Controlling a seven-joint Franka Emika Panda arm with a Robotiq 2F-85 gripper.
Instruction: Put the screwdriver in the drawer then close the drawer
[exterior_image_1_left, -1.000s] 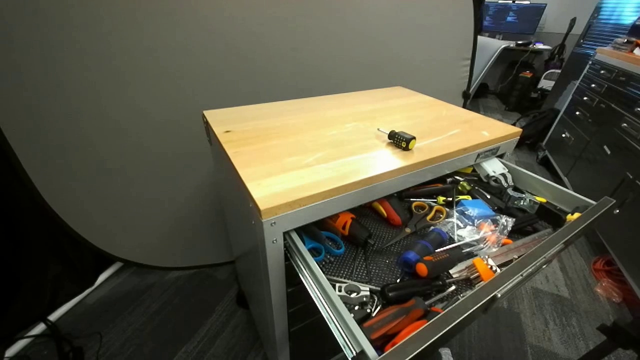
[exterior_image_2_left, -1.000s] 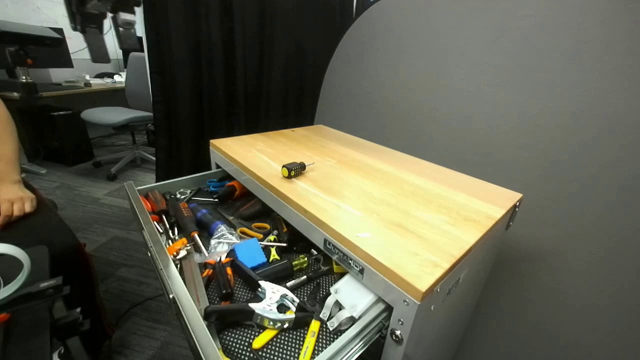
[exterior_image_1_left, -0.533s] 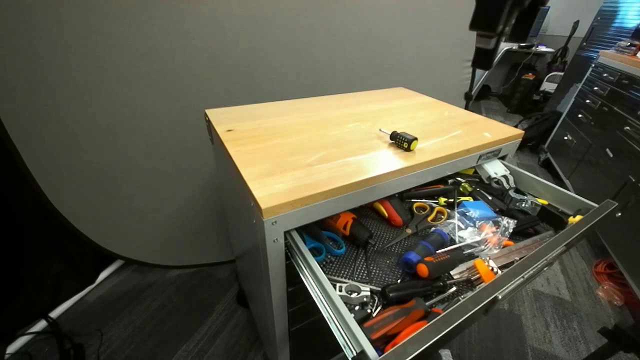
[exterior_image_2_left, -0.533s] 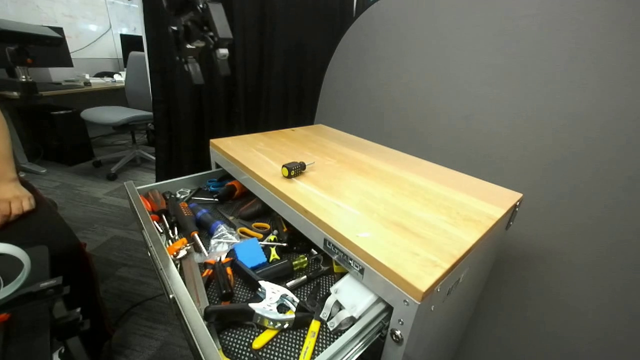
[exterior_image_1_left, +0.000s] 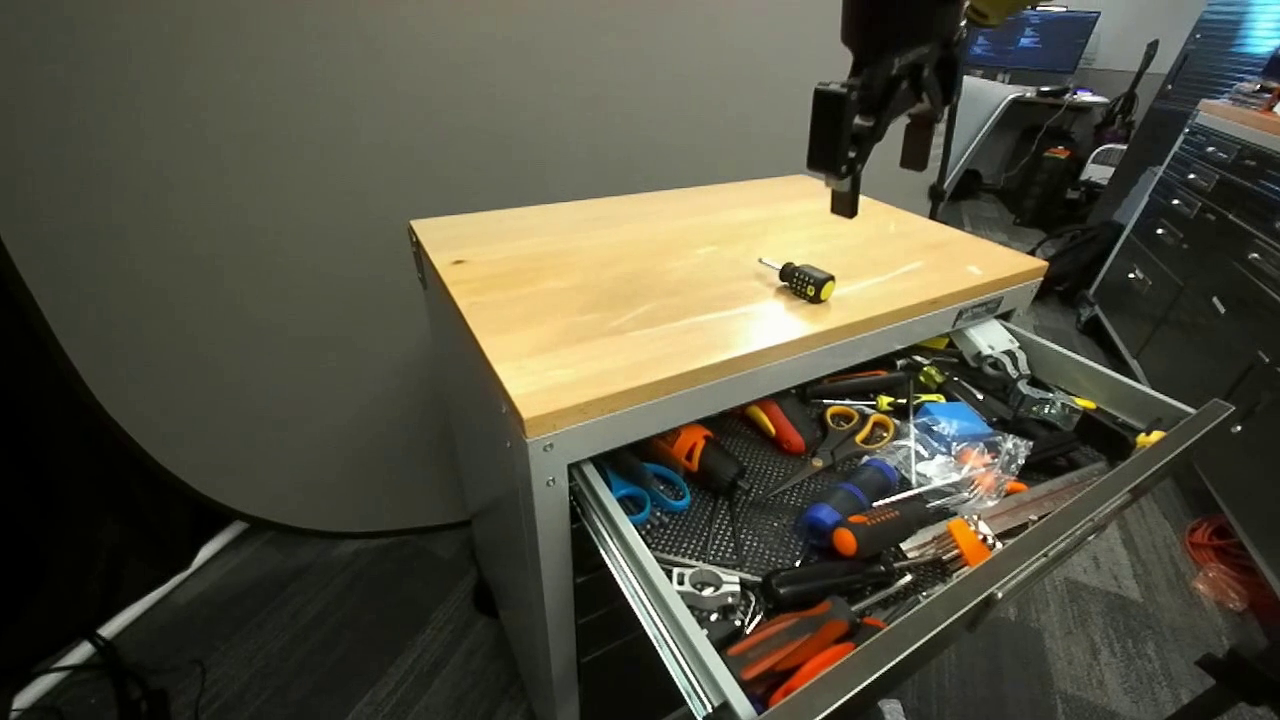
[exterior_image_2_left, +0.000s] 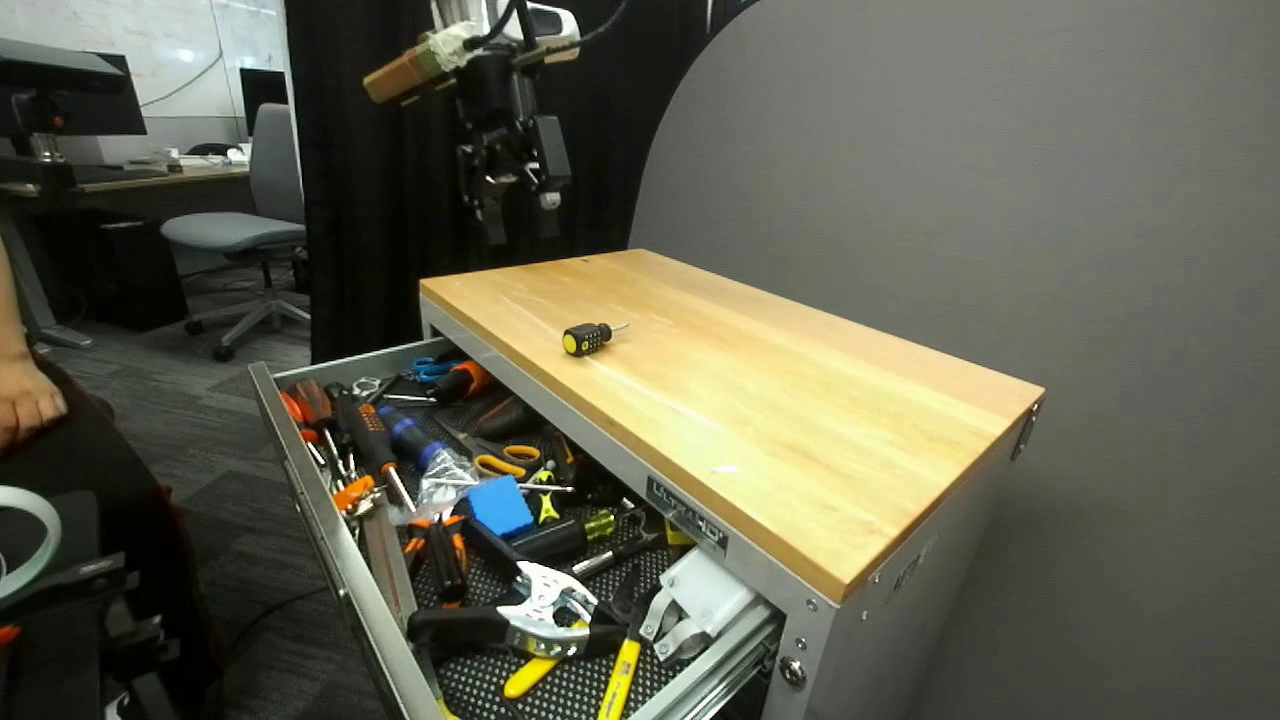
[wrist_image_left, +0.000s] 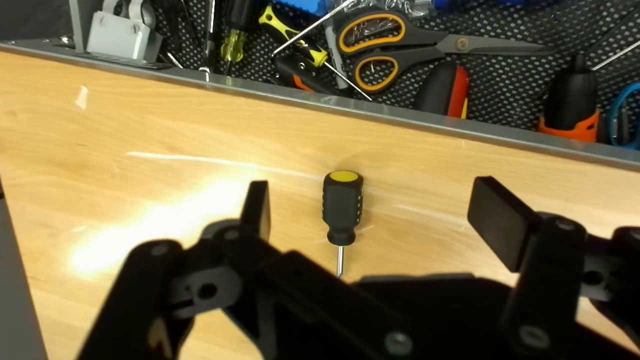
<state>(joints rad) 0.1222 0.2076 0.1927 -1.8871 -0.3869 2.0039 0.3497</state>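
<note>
Wrist view: tool (wrist_image_left: 378, 215) with fingers (wrist_image_left: 500, 220) spread wide apart. Below it, seen between the fingertips but apart from both, screwdriver (wrist_image_left: 342, 205) lying on the counter (wrist_image_left: 125, 120), yellow-capped handle pointing away from the tool, shank tip perhaps hidden behind it. In both exterior views, hangs well above the counter. Lower than the tool, drawer (exterior_image_2_left: 335, 545) pulled out, holding scissors (wrist_image_left: 460, 45), a spring clamp (exterior_image_2_left: 545, 600) and a blue block (exterior_image_2_left: 500, 508).

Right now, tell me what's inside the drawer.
In the drawer: orange-handled scissors, a blue block, a clamp and other tools. Its back part is covered by the wooden tabletop; whatever lies there cannot be seen.
</note>
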